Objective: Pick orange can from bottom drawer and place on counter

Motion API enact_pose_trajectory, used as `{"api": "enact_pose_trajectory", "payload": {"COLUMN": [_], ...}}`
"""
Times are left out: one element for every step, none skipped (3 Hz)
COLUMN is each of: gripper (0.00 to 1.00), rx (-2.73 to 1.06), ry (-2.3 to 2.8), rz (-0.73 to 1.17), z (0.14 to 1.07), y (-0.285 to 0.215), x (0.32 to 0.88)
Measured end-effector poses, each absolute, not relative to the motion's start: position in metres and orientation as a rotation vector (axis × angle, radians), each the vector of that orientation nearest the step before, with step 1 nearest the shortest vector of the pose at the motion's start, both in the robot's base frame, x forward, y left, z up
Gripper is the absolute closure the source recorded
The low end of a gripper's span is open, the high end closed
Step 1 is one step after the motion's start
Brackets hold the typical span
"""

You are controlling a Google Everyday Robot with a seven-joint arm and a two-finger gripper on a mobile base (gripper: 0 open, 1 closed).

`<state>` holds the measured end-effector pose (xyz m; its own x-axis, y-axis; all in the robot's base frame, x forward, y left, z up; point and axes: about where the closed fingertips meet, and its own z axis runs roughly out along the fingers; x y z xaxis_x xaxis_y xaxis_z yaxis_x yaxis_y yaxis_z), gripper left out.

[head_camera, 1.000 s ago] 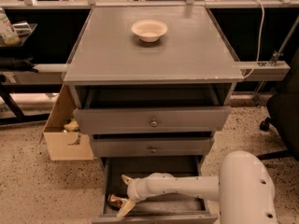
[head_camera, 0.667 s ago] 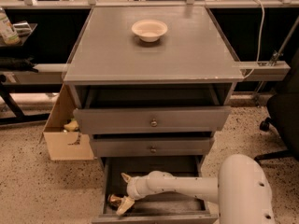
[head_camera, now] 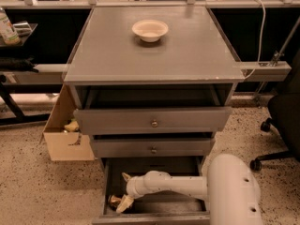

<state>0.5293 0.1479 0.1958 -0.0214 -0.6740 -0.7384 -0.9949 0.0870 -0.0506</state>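
Observation:
The bottom drawer (head_camera: 108, 182) is pulled open at the foot of the grey cabinet. The orange can (head_camera: 114, 199) lies on its side in the drawer's front left corner, small and coppery. My gripper (head_camera: 123, 191) is down inside the drawer, at the end of my white arm, just right of the can. Its fingers are spread: one fingertip (head_camera: 125, 176) points to the back, the other (head_camera: 123, 204) rests right beside the can. The counter (head_camera: 154, 55) is the flat grey top of the cabinet.
A white bowl (head_camera: 150, 30) stands on the counter near the back. The two upper drawers (head_camera: 153, 122) are slightly open above my arm. A cardboard box (head_camera: 65, 135) sits left of the cabinet. A black chair (head_camera: 283, 121) stands at the right.

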Motion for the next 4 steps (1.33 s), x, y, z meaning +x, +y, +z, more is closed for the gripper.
{"api": "enact_pose_trajectory", "payload": {"gripper": [0.00,0.00,0.00,0.00], "rx": [-1.657,-1.687,-1.730,-1.760], "ry": [1.783,1.805,1.826,1.846], "rz": [0.656,0.620,0.575,0.568], "z": [0.181,0.169,0.161,0.150], "y": [0.149,0.152,0.159,0.169], "x": [0.535,0.539,0.539,0.532]}}
